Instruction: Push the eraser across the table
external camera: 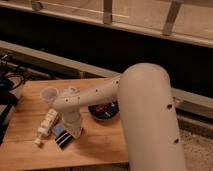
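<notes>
The table (100,145) is a light brown wooden top. A small blue-grey eraser (58,129) lies flat on its front left part, right beside the lower end of a long white segmented bar (46,126). My gripper (63,140) points down onto the table directly in front of and to the right of the eraser, touching or almost touching it. The white arm hides the table right behind the gripper.
A dark round bowl (103,111) sits mid-table, right of the arm's wrist. A pale cup (49,93) stands at the back left. Cables and dark gear (9,82) lie off the table's left edge. A dark wall with a metal rail runs behind.
</notes>
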`<action>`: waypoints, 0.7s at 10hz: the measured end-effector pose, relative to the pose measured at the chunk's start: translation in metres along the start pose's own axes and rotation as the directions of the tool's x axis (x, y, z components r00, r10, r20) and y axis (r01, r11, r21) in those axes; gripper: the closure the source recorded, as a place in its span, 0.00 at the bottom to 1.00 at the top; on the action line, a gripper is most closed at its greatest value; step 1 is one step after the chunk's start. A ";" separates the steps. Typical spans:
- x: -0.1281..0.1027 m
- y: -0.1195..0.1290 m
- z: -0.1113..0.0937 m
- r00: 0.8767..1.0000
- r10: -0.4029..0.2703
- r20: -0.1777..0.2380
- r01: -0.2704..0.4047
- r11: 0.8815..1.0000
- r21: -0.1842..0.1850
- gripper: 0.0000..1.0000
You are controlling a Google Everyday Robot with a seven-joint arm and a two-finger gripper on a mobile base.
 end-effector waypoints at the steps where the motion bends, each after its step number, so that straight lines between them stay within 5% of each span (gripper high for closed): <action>1: 0.001 0.004 0.001 1.000 -0.001 -0.001 0.001 1.000 0.002 1.00; 4: -0.018 0.006 -0.004 1.000 -0.026 -0.003 0.026 1.000 0.012 1.00; 7: -0.013 0.007 -0.004 0.999 -0.031 -0.008 0.032 0.999 0.020 1.00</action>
